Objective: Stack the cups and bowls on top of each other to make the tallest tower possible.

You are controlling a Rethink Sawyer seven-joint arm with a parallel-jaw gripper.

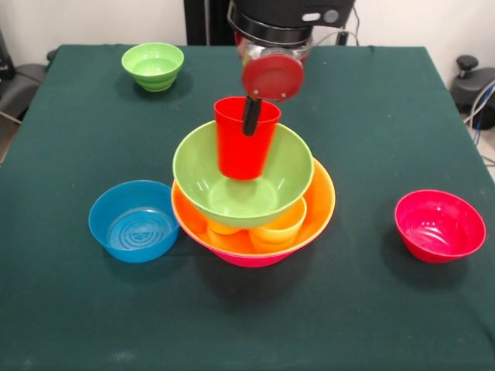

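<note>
Fingers (252, 116): one dark finger reaches down past the rim outside the red cup (244, 139), in front of its near wall; a second finger is hidden behind the round red disc (272, 76) on the arm's end. Whether they are clamped on the cup wall or released cannot be told from this view.

Red cup: upright, mouth up, standing inside the medium green bowl (243, 174). Judgement: a hold on the near wall with the visible finger outside suits lowering the cup straight down without touching the bowl.

Medium green bowl: tilted slightly, resting on yellow and orange cups (280, 226) that lie low inside the large orange bowl (321, 197). Judgement: these cups serve as spacers to lift the green bowl and gain height, at some cost to steadiness.

Large orange bowl: nested in a pink bowl (247, 258), of which only the lower edge shows. This forms the tower's base, mid-tabletop (77, 309).

Unstacked, relative to the tower: blue bowl (134, 221) just beside its left edge, possibly touching; red bowl (439, 226) well apart on the right; small green bowl (153, 66) well apart at the far left.

Markings: no brand, label or legible writing on any item.
</note>
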